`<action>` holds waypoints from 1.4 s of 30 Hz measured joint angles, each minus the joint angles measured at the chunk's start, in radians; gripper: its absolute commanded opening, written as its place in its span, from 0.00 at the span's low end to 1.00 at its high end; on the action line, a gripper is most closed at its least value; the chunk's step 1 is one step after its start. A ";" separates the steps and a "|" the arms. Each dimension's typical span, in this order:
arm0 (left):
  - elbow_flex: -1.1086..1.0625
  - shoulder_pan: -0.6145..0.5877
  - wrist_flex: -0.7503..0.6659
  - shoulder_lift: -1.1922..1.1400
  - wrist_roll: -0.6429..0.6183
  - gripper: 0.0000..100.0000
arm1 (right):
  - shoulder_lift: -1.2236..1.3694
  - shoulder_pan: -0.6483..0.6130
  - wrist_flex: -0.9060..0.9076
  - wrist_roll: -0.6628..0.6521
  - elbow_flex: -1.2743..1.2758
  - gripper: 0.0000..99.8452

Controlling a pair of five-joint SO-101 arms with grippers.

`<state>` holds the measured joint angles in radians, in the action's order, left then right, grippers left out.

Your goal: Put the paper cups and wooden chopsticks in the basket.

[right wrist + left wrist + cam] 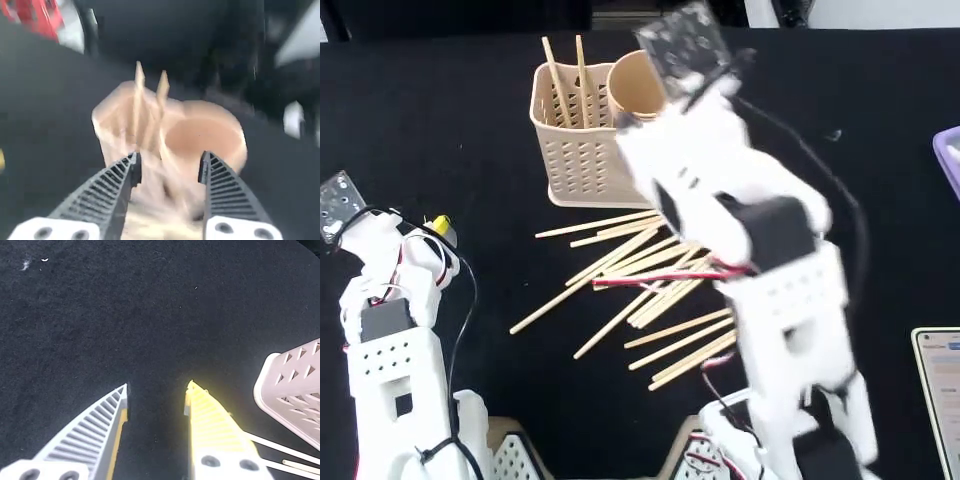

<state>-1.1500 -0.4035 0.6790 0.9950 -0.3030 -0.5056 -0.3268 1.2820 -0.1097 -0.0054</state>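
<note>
My right gripper (169,162) hangs partly open, empty, over the beige perforated plastic basket (578,165), which holds a brown paper cup (638,85), so prob. the drop spot. My left gripper (157,387), also open & empty, sits low over the black bench (440,120); most pale wooden chopsticks (640,285) lie loose beside the basket. No writing I can read.

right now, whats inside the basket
Two wooden chopsticks stand in the basket, with a paper cup beside them. The basket's walls and the right arm hide anything lower down.
</note>
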 measured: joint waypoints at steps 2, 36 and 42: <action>0.000 0.000 0.000 0.000 0.000 0.19 | -0.041 0.101 0.120 -0.044 0.051 0.20; -0.012 0.000 0.000 0.000 0.000 0.19 | 0.821 0.802 -0.414 -0.219 0.359 0.18; -0.012 0.000 0.000 0.000 0.000 0.19 | 0.830 0.816 -0.414 -0.304 0.344 0.08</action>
<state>-1.1623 -0.4035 0.6790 0.9950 -0.3030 0.3245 0.4895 0.8677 -0.4135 0.3383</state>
